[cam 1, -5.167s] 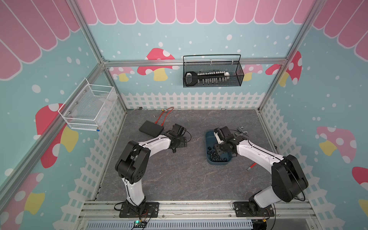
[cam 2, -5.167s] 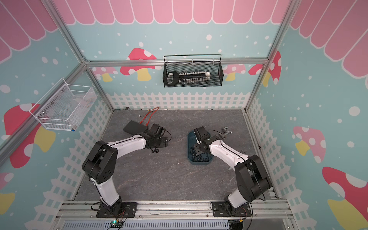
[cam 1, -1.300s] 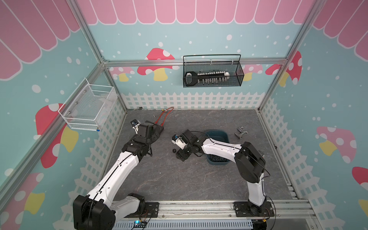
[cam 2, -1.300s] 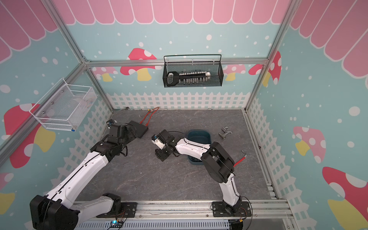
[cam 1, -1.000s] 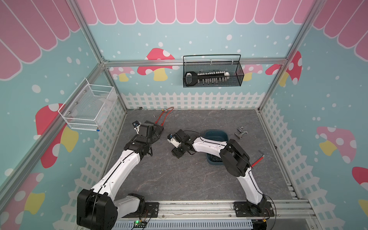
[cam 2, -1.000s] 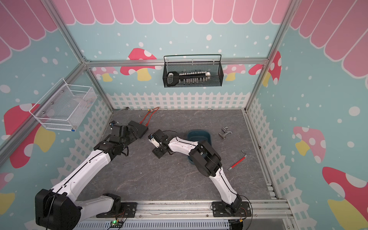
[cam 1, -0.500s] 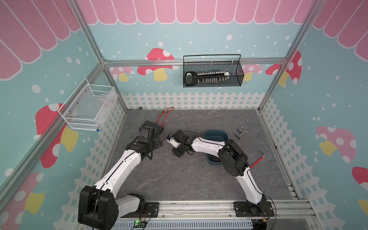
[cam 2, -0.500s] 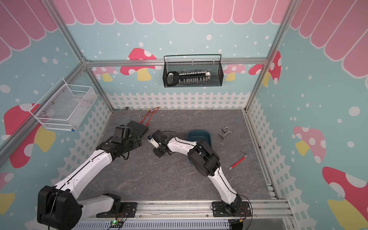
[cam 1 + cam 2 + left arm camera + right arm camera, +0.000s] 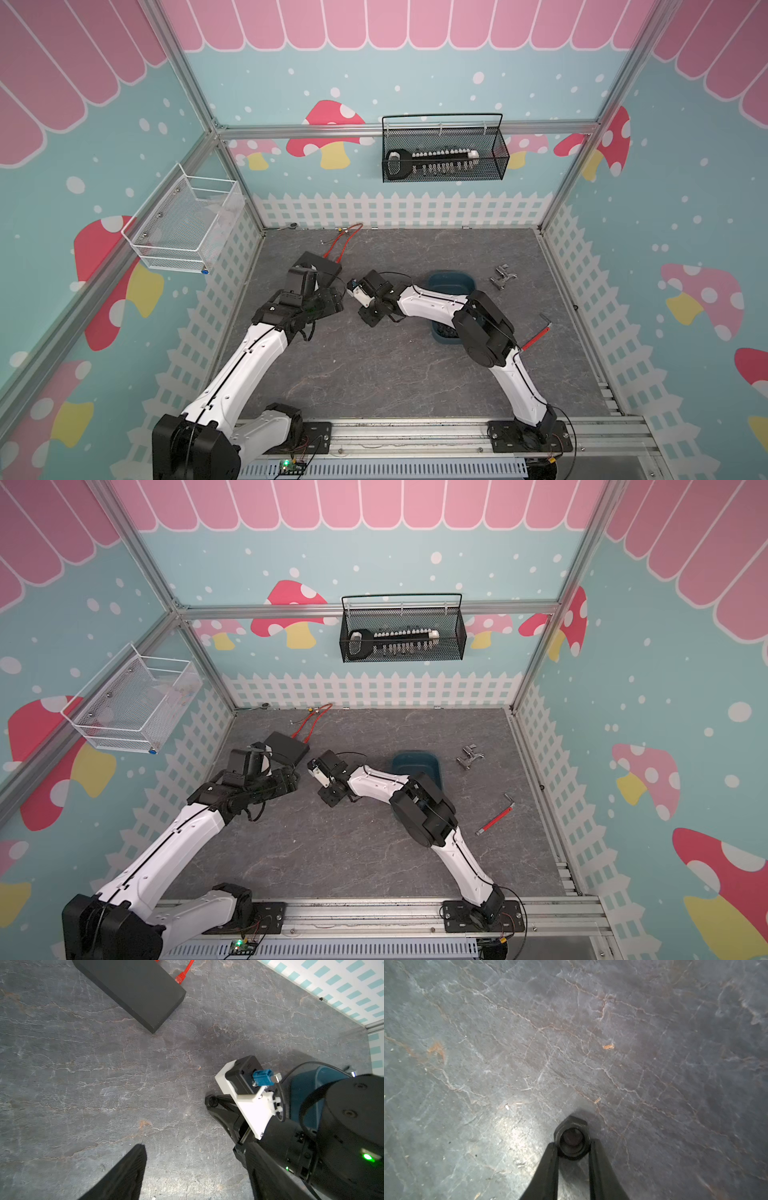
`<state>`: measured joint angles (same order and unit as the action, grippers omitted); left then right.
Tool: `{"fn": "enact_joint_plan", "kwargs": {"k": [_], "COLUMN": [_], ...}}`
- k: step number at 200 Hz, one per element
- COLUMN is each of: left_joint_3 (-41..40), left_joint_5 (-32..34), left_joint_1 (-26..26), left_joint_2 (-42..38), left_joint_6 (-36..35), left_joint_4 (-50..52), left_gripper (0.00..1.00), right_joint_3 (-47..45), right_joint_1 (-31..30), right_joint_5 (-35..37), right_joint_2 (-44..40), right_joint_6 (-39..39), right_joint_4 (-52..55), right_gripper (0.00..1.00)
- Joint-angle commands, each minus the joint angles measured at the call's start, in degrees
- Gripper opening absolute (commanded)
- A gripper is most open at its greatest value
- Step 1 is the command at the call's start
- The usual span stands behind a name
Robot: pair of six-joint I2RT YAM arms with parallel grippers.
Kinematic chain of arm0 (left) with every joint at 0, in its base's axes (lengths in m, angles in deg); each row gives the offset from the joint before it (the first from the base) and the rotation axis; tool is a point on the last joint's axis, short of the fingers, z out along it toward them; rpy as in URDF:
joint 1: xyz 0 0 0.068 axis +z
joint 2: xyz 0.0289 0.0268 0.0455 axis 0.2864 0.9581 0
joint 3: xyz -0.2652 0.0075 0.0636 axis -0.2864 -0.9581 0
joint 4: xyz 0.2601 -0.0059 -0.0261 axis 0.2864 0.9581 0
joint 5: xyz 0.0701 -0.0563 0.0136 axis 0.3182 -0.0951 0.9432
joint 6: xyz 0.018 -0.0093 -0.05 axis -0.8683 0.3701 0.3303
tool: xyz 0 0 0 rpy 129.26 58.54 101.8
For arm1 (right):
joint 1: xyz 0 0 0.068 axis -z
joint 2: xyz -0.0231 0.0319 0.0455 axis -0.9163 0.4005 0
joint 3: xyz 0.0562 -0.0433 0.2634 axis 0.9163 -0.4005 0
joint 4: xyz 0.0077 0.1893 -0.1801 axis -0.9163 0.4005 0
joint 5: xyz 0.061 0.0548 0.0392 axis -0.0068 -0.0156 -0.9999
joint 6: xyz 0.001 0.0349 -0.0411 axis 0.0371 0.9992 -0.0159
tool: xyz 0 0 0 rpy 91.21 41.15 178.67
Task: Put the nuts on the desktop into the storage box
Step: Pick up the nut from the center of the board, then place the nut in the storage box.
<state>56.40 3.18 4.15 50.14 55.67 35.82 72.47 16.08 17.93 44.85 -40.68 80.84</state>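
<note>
A small black nut (image 9: 572, 1139) sits pinched between the fingertips of my right gripper (image 9: 572, 1147), low over the dark marble desktop (image 9: 571, 1043). In both top views that gripper (image 9: 370, 318) (image 9: 331, 798) is left of the teal storage box (image 9: 451, 280) (image 9: 415, 762), which the right arm partly covers. Several nuts (image 9: 446, 331) lie in the box's near end. My left gripper (image 9: 336, 301) (image 9: 189, 1147) hangs open just left of the right one, with bare desktop between its fingers. The left wrist view shows the right gripper's tip with the nut (image 9: 211, 1101).
A flat black box (image 9: 318, 266) and a red cable (image 9: 340, 245) lie behind the left gripper. Silver fittings (image 9: 503, 278) and a red-handled tool (image 9: 536, 336) lie at the right. A black wire basket (image 9: 442, 162) and a white mesh basket (image 9: 183, 228) hang on the walls.
The right gripper's fingers have come together around the nut after moving from over the box to the left of it. My left gripper has risen and shifted a little to the left, still near the black box.
</note>
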Motion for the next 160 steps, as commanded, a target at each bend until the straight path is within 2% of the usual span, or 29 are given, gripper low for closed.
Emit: {"fn": "enact_joint_plan", "kwargs": {"k": [1, 45, 85, 125, 160], "left_joint_3": [-0.5, -0.3, -0.2, 0.5, 0.4], "left_joint_5": [-1.5, -2.4, -2.8, -4.0, -6.3], "left_joint_1": [0.3, 0.3, 0.3, 0.3, -0.1], "left_joint_2": [-0.3, -1.9, -2.5, -1.6, 0.5], "left_joint_6": [-1.1, -1.6, -1.8, -2.0, -1.6], "left_joint_4": [1.2, 1.2, 1.2, 0.8, -1.8], "left_gripper": [0.79, 0.79, 0.79, 0.79, 0.79], "right_joint_3": [0.2, -0.2, -3.2, -11.0, -23.1], "right_joint_1": [-0.3, -0.2, 0.8, 3.8, 8.8], "right_joint_5": [1.4, 3.7, 6.5, 10.1, 13.4], "right_joint_2": [2.0, -0.6, -6.9, -18.5, -34.8], "right_joint_6": [0.5, 0.7, 0.9, 1.9, 3.4], "right_joint_4": [2.0, 2.0, 2.1, 3.3, 3.3], "right_gripper": [0.08, 0.06, 0.06, 0.06, 0.07]}}
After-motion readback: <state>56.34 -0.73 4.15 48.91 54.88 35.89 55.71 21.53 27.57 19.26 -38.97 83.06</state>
